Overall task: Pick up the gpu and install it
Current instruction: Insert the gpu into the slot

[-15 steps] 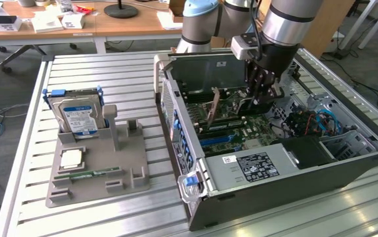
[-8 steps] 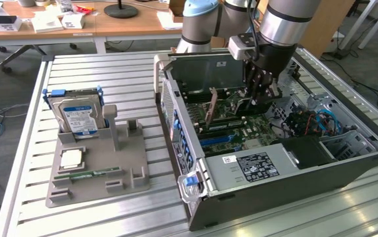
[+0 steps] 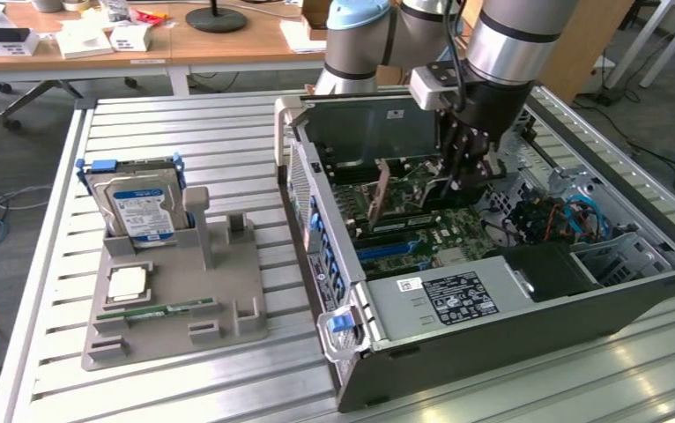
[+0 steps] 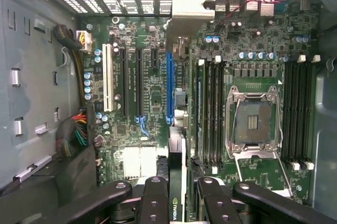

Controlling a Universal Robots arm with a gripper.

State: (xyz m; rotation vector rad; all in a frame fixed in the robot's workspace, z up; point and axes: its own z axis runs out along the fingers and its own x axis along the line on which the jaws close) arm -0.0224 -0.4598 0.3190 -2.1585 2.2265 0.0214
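Here, gpu (image 4: pixel 177 150) edge-on, thin, pale bracket end, clamped between fingers (image 4: pixel 155 195)

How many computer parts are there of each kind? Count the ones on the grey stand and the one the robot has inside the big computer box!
Hard drive: 1
RAM stick: 1
Square chip: 1
gpu, gripped in the tool: 1
Total: 4
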